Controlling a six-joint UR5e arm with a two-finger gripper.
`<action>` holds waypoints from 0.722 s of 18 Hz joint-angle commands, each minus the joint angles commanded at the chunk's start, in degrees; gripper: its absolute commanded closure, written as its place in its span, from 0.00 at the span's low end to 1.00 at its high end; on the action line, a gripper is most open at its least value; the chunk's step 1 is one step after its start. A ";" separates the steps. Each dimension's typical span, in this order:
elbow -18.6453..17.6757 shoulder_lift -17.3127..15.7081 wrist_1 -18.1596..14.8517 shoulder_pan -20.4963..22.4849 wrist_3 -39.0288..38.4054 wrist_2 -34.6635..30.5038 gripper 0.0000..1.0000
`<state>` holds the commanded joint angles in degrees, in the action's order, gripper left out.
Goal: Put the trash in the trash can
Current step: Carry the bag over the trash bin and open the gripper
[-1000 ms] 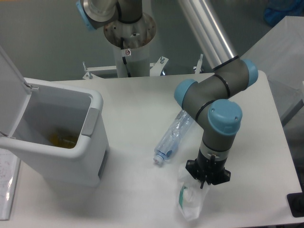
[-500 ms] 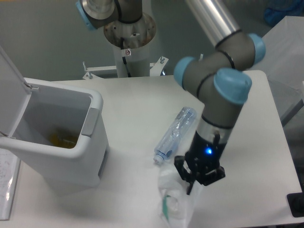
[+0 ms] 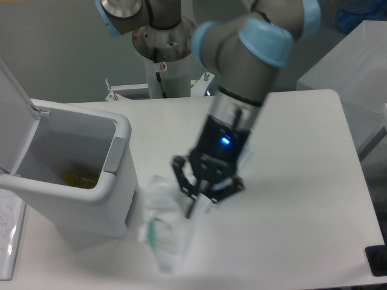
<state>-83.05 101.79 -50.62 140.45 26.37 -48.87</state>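
Now I have the end effector (image 3: 195, 194) pinching the bag (image 3: 160, 232), which hangs blurred above the bench (image 3: 290, 199) just beside the open bin (image 3: 91, 193).

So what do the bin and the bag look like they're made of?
The bin looks like moulded plastic, matte white-grey: smooth walls, rounded corners, and a darker grey panel on its front. The bag hanging at the gripper looks like thin translucent plastic film, crinkled, with green bits showing through; motion blur leaves its finish unclear.
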 joint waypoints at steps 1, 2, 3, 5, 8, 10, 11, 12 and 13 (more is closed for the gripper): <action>-0.97 -1.23 0.00 -0.26 0.17 0.27 1.00; -1.76 -2.29 0.00 -0.61 0.17 0.53 1.00; -2.81 -3.08 0.00 -1.23 0.26 0.88 1.00; -5.36 -4.84 0.09 -2.72 0.79 0.97 1.00; -9.58 -7.30 0.18 -5.71 1.93 0.88 1.00; -12.30 -9.32 0.18 -6.68 2.98 0.97 1.00; -13.44 -9.94 0.35 -7.64 3.25 0.88 1.00; -14.07 -10.38 0.35 -8.43 4.12 0.88 1.00; -14.51 -10.56 0.26 -8.96 5.09 0.97 0.98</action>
<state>-97.55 91.23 -50.36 131.49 31.46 -47.90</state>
